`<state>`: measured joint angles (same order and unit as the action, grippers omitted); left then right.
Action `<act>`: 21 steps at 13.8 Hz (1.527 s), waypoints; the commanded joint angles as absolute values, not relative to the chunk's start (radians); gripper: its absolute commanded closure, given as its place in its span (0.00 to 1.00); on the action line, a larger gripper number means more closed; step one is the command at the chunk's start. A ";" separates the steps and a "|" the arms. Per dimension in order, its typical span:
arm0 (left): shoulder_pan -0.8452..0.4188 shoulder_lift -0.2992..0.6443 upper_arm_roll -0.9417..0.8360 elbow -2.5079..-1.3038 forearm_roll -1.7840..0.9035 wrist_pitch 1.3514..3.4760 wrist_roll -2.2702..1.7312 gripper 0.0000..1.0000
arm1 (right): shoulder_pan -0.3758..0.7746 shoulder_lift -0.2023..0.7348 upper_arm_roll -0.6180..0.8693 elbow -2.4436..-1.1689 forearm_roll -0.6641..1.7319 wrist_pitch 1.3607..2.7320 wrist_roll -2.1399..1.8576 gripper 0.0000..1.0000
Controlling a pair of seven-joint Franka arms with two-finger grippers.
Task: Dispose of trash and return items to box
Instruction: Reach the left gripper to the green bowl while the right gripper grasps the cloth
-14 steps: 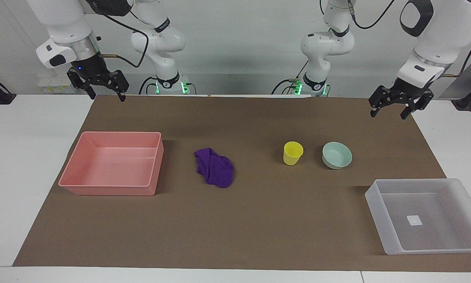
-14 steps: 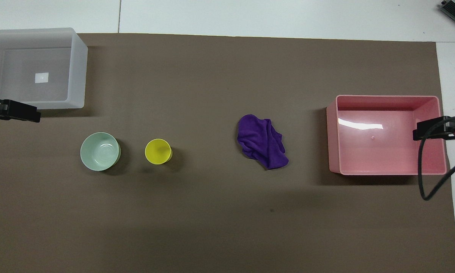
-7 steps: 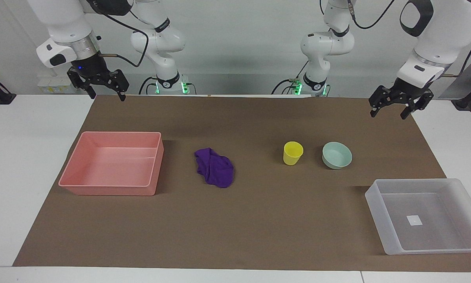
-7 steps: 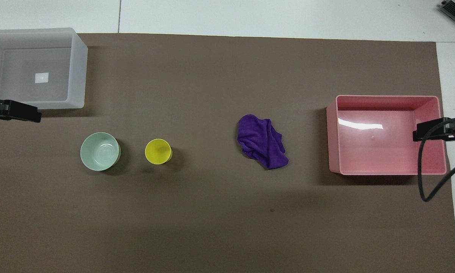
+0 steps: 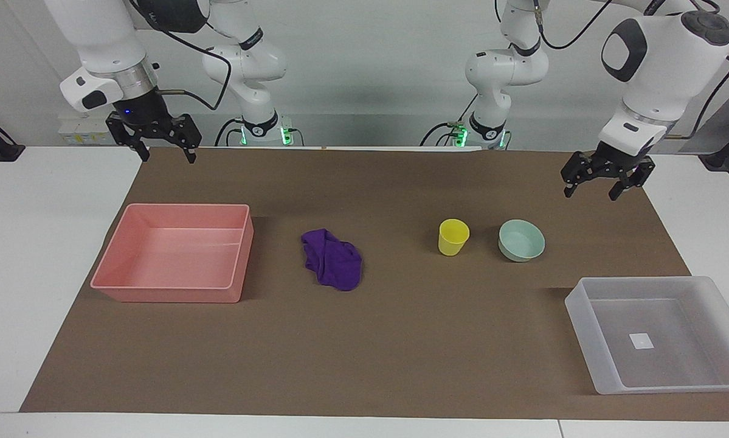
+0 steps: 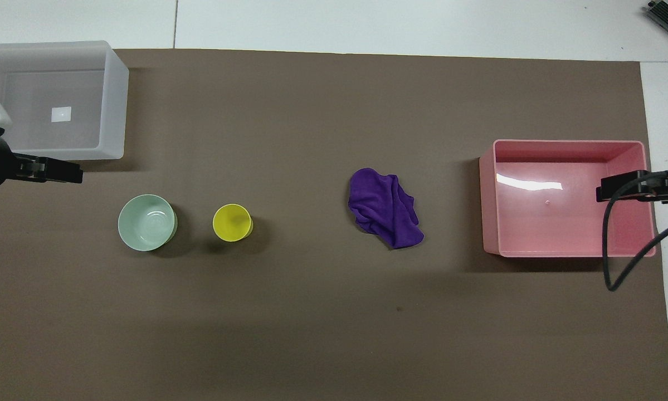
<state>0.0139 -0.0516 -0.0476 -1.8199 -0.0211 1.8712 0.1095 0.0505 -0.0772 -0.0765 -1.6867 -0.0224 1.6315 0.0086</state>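
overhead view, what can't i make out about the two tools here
- Left tool: the dark gripper and part of the white wrist show; the arm beyond is cut off by the view's edge, beside the box.
- Right tool: one tip shows over the pink tray; the edge and a black cable hide the rest.
- Height above the mat: unreadable from above.

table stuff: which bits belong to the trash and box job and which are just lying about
Part of the job:
purple fabric wad (trash)
yellow cup
mint-green bowl
translucent box
left gripper, open
right gripper, open

Lying about:
brown mat
pink tray, use unclear
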 commanded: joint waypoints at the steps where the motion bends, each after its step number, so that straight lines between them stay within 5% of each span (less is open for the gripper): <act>1: 0.018 -0.080 -0.054 -1.959 -0.009 2.000 0.100 0.00 | 0.098 -0.025 -0.051 -1.710 -0.018 1.710 -0.011 0.00; 9: 0.020 -0.002 -0.054 -2.210 -0.009 2.371 0.098 0.00 | 0.331 0.262 -0.049 -1.721 0.021 2.086 0.187 0.00; 16: 0.029 0.064 -0.054 -2.312 -0.009 2.551 0.098 0.00 | 0.390 0.357 -0.043 -1.856 0.077 2.336 0.279 0.00; 18: 0.044 0.064 -0.054 -2.313 -0.009 2.551 0.100 0.36 | 0.419 0.383 -0.044 -1.861 0.119 2.377 0.290 0.00; 19: 0.044 0.061 -0.054 -2.322 -0.009 2.551 0.097 0.60 | 0.426 0.387 -0.044 -1.877 0.121 2.391 0.288 0.00; 20: 0.041 0.060 -0.054 -2.330 -0.009 2.549 0.098 0.94 | 0.428 0.384 -0.044 -1.903 0.121 2.410 0.287 0.00; 21: 0.043 0.058 -0.054 -2.329 -0.009 2.542 0.098 1.00 | 0.428 0.377 -0.044 -1.926 0.121 2.414 0.281 0.00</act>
<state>0.0335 0.0712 -0.0467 -2.3037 -0.0211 2.5252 0.1092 0.4308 0.3935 -0.0475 -1.8738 0.0995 2.3781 0.2754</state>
